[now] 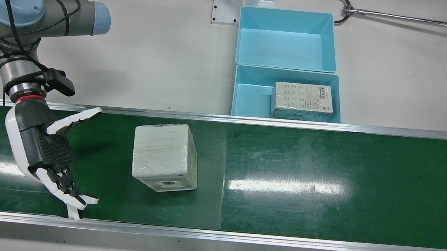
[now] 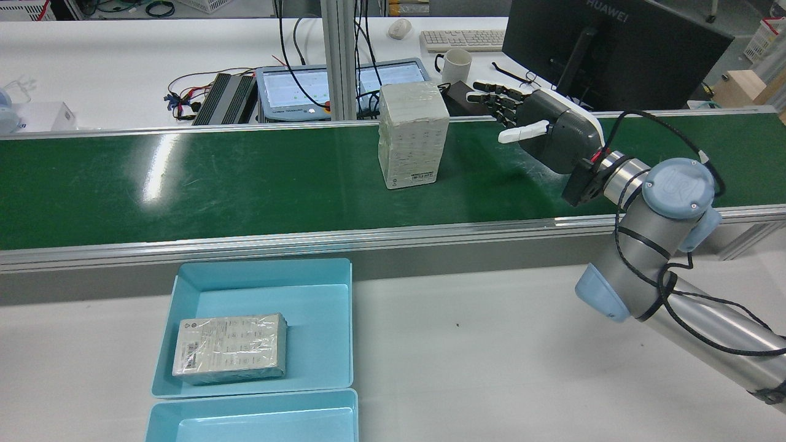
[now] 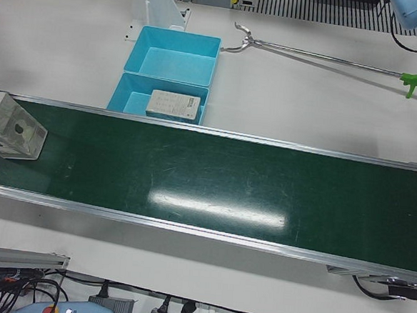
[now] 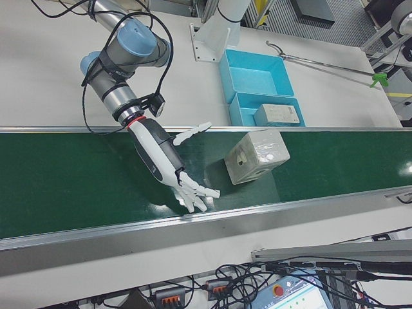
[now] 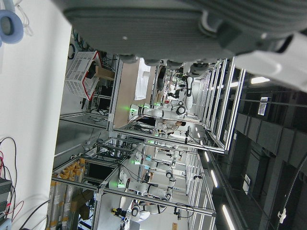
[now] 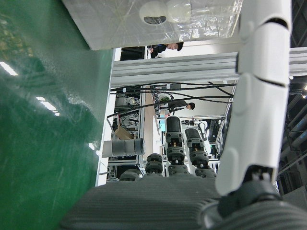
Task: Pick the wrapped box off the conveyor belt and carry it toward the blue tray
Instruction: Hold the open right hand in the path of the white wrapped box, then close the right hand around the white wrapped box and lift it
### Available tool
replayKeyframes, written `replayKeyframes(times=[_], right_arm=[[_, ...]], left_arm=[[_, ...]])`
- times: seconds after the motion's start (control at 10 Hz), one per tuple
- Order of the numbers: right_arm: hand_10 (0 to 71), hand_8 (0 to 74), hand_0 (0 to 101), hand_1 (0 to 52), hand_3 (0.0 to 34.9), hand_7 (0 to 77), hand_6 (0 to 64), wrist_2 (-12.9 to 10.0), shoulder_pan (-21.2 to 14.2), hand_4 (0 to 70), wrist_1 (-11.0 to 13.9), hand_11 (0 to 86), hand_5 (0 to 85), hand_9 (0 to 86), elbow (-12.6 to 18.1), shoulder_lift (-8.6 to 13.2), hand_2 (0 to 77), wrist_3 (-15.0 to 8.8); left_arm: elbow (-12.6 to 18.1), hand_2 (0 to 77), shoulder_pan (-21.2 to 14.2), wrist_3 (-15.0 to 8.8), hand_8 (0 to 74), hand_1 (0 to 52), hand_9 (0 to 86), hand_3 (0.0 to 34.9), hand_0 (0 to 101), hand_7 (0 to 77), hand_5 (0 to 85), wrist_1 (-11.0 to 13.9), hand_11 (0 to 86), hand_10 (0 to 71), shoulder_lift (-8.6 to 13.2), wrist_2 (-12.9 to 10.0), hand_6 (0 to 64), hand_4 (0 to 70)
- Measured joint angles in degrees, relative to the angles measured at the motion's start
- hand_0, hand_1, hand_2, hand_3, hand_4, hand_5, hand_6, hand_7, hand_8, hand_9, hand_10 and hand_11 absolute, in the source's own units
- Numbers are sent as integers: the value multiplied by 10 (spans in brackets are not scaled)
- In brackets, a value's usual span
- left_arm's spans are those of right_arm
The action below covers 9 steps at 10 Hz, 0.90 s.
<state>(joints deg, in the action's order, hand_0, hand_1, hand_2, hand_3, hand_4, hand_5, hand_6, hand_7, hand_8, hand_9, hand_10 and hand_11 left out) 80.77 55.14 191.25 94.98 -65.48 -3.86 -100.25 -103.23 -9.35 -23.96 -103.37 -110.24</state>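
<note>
Film-wrapped white cardboard box (image 1: 164, 156): upright on green conveyor belt (image 1: 327, 173), untouched. Right hand (image 1: 50, 151): spread, palm facing box, seemingly awaiting the grasp.

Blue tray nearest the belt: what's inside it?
One flat wrapped box lies label-up in the near blue tray, toward one end. Bare floor shows beside it. What is beneath that box is covered.

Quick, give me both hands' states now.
Right hand: open, empty, beside the wrapped box, not touching.
Left hand: open, empty, raised.
</note>
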Motion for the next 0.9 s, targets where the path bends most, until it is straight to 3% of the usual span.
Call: replayKeyframes(times=[0.9], right_arm=[[5,55,464,120,0,213,82,2,2,125,-1,11,131,65,2,0,93,1]], left_arm=[[0,11,0,0,5,0,5,0,0,5,11,0,5,5,0,0,5,0]])
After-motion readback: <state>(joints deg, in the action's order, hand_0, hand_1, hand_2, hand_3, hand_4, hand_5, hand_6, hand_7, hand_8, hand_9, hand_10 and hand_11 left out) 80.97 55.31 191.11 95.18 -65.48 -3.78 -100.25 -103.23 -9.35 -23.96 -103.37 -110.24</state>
